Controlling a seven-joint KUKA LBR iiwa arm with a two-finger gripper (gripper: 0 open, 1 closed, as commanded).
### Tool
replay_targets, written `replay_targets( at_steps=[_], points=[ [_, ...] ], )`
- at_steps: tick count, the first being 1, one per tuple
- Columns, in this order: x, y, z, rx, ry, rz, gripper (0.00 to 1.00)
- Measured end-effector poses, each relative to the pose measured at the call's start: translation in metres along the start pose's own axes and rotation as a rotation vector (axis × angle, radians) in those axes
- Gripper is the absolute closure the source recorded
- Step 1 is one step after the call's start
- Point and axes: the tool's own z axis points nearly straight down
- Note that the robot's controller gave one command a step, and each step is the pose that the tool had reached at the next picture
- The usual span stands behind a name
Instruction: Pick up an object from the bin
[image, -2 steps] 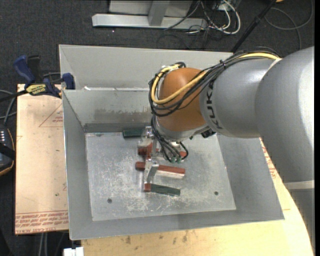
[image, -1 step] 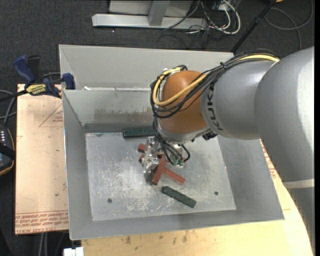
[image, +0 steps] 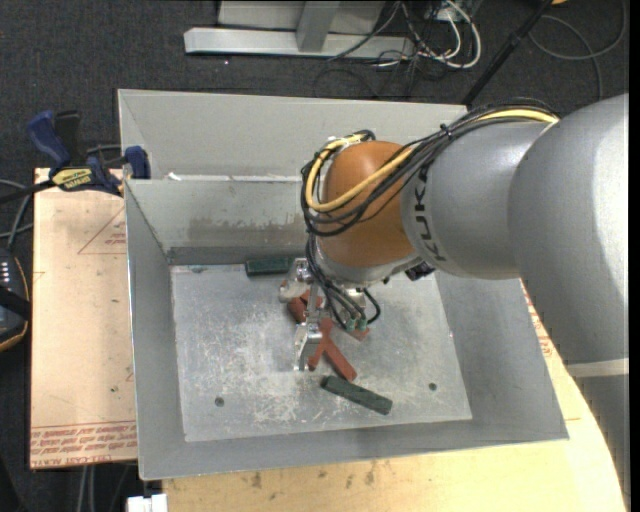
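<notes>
My gripper (image: 304, 358) hangs below the arm's orange cover, low over the middle of the bin floor. Right beside its tip lies a red-brown strip-shaped thing (image: 336, 361), running diagonally toward the front right and touching or nearly touching the gripper. A second reddish piece (image: 297, 309) shows just behind the gripper, partly hidden by the wrist. A dark green bar (image: 356, 394) lies flat just in front of the red strip, angled toward the front right.
Another dark green block (image: 267, 266) rests against the bin's back wall, left of the arm. The large arm covers the right side of the bin. The bin's left floor is scuffed bare metal.
</notes>
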Motion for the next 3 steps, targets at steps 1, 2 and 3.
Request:
replay_targets(
  at_steps=[1, 2, 3],
  points=[
    [0.0, 0.0, 0.0, 0.0, 0.0, 0.0, 0.0],
    [0.0, 0.0, 0.0, 0.0, 0.0, -0.001, 0.0],
    [-0.014, 0.026, 0.005, 0.003, -0.002, -0.152, 0.0]
  ],
)
